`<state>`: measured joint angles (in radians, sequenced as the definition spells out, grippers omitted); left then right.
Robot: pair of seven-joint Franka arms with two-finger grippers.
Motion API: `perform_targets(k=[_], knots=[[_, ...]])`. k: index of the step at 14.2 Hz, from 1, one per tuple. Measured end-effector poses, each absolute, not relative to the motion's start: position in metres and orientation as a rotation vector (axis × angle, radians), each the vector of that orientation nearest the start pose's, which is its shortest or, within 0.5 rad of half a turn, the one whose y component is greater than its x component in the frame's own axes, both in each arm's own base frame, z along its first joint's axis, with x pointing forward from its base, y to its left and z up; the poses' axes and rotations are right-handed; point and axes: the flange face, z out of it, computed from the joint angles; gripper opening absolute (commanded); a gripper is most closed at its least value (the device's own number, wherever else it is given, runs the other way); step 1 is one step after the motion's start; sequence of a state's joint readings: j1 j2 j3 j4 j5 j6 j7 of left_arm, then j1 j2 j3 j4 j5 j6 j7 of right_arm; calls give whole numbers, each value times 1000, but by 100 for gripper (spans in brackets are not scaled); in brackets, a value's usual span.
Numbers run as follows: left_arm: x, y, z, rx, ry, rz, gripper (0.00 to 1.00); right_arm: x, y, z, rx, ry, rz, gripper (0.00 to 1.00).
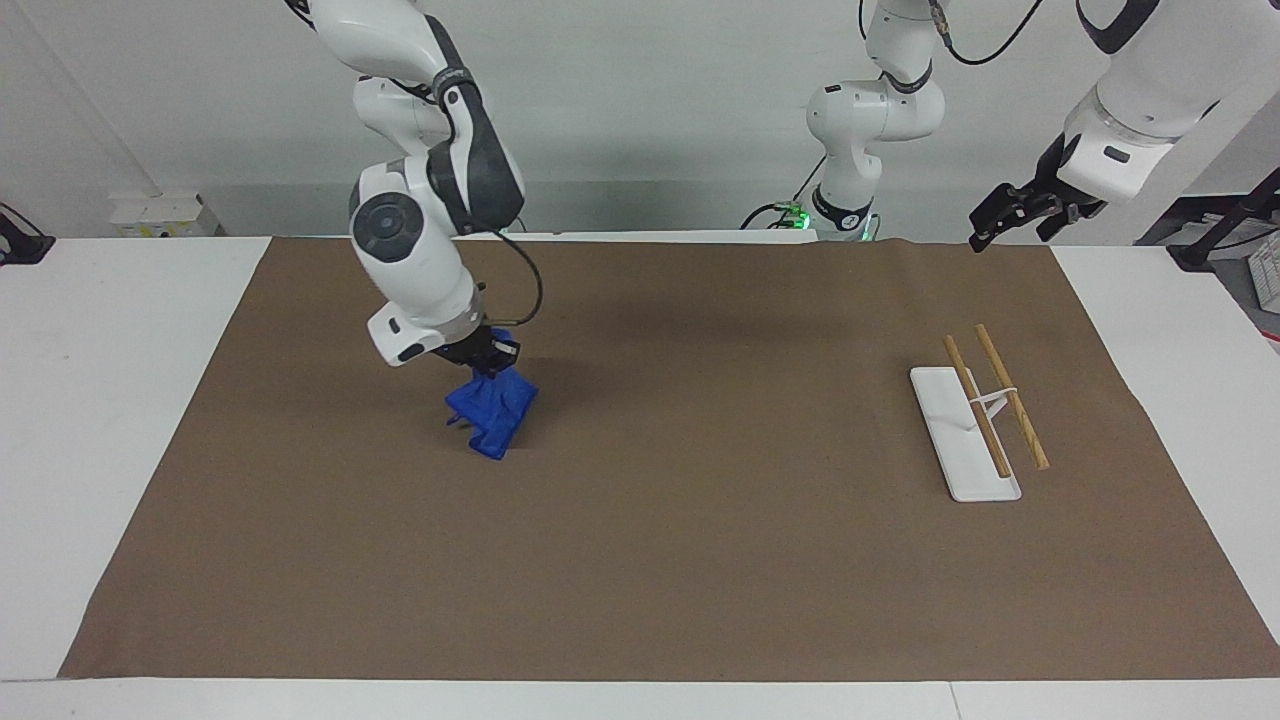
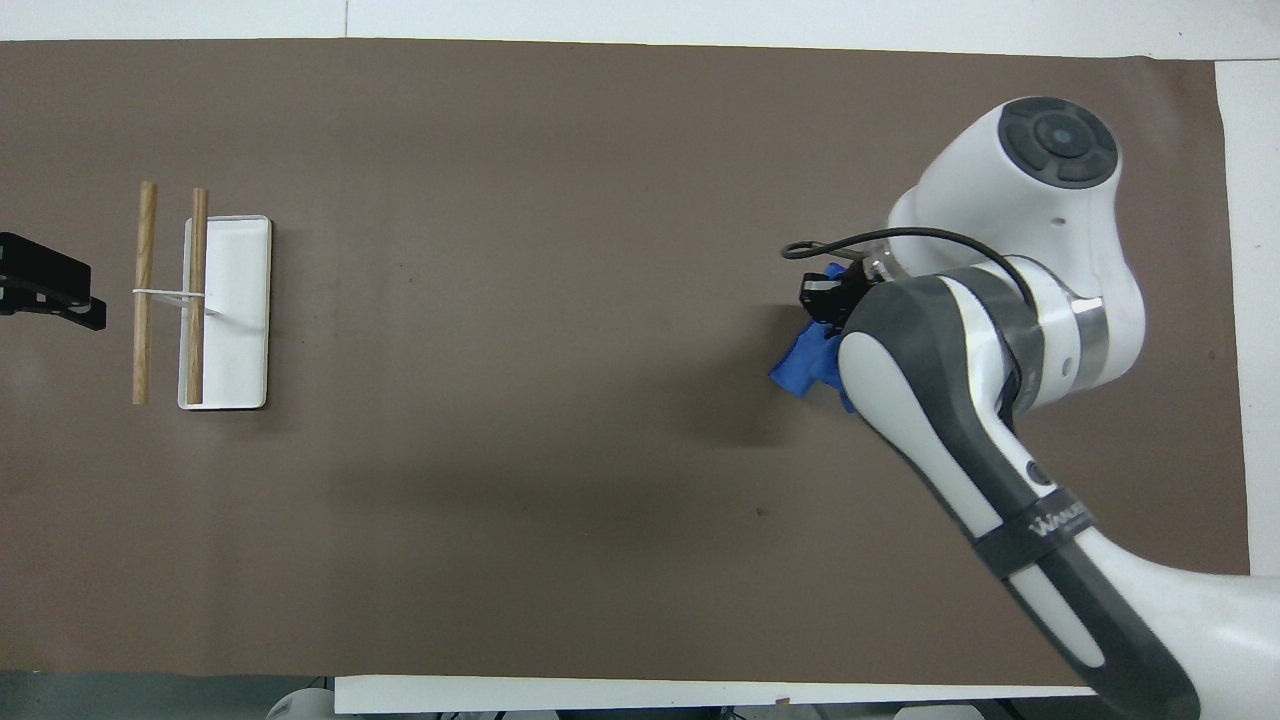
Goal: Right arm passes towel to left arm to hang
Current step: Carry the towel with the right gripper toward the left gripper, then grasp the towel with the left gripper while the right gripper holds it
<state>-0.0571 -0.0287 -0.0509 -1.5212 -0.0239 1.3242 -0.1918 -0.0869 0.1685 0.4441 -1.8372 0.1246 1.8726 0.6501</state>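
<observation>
My right gripper is shut on the royal-blue towel, which hangs bunched below it, lifted above the brown mat toward the right arm's end of the table. In the overhead view the right arm covers most of the towel; the gripper shows just beside it. My left gripper waits raised at the left arm's end of the table, about midway between the mat's long edges; it shows at the edge of the overhead view.
A white rack base with two wooden rails stands on the brown mat toward the left arm's end; it also shows in the overhead view.
</observation>
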Motion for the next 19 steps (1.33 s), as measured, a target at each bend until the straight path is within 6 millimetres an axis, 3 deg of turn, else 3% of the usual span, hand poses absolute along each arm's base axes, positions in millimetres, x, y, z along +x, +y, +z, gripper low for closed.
perform_targets(k=[2,4,7,9,12,15,19], knots=[[515,-59,642,-3124,-125,270,100,544,242,454,-2792,701,389,0],[515,-59,642,-3122,-139,274,100,550,258,474,-2554,884,467,0],[516,-62,642,-3096,-383,261,100,558,291,496,-2250,1087,498,0],[516,-75,637,-3066,-734,245,100,552,334,505,-2103,1183,454,0],[512,-113,613,-2952,-1301,192,100,534,390,510,-1922,1295,426,0],[501,-140,584,-2690,-1839,218,100,532,398,511,-1874,1341,455,0],[483,-180,563,-2251,-2421,189,100,536,395,515,-1852,1359,462,0]])
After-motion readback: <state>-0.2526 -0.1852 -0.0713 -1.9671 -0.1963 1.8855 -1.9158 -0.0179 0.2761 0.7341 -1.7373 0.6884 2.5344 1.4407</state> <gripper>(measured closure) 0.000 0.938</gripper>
